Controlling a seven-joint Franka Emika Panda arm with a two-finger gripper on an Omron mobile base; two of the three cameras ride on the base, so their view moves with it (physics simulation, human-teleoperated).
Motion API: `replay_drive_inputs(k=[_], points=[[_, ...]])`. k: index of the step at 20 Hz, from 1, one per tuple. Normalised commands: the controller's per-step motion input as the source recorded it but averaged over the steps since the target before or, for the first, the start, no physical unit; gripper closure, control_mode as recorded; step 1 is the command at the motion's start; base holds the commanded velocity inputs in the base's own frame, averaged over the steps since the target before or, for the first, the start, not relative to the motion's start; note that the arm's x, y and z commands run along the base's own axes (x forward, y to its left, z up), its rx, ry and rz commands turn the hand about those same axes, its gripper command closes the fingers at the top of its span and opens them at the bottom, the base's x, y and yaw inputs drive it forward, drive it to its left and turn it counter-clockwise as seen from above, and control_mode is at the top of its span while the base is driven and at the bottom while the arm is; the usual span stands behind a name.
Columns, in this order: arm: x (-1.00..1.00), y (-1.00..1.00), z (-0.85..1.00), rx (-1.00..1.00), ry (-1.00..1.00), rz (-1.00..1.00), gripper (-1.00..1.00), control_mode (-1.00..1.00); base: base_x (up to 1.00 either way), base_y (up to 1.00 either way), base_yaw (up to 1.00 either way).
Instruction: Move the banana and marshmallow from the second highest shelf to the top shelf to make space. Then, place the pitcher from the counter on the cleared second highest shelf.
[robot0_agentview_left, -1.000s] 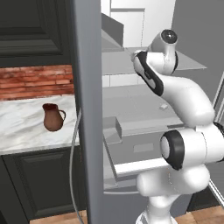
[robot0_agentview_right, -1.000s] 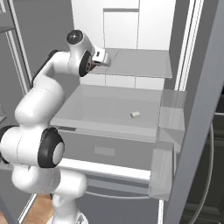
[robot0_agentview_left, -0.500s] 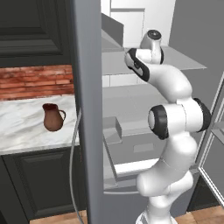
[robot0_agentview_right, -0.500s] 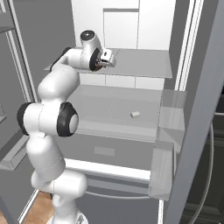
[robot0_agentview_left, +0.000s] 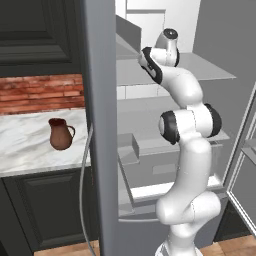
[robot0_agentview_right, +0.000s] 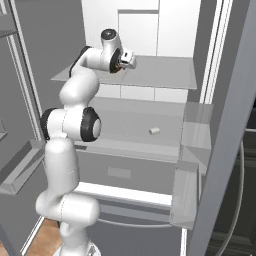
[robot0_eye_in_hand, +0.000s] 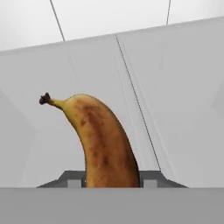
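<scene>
Banana (robot0_eye_in_hand: 103, 142) skin, orange-yellow with brown streaks and a dark stem tip, is seen close up in the hand view, rising from between the two dark finger tips (robot0_eye_in_hand: 148, 179) at the bottom, against pale grey and white panels. The fruit appears to be held between the jaws, though the contact itself is hidden low in that view, so a firm grip cannot be confirmed. In the right base view the gripper (robot0_agentview_right: 129, 59) is seen just above the near left part of the top shelf (robot0_agentview_right: 160, 75), with the white arm reaching up to it. On the second highest shelf (robot0_agentview_right: 125, 122) below, the marshmallow (robot0_agentview_right: 154, 131) is seen lying alone, toward the right side. In the left base view the pitcher (robot0_agentview_left: 61, 134) is seen standing upright on the counter (robot0_agentview_left: 25, 145), in front of the red brick wall (robot0_agentview_left: 40, 94), well apart from the shelves.
</scene>
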Motion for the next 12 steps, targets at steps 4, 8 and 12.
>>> replay_drive_inputs(k=[4,8,12], points=[[0.00,0.03,-0.31,0.00,-0.40,0.00,-1.00,-1.00,0.00,0.00,0.00],[-0.42,0.07,-0.32,-0.05,-0.37,0.00,-1.00,-1.00,0.00,0.00,0.00],[-1.00,-0.09,0.04,-0.01,-0.01,0.00,-1.00,-1.00,0.00,0.00,0.00]])
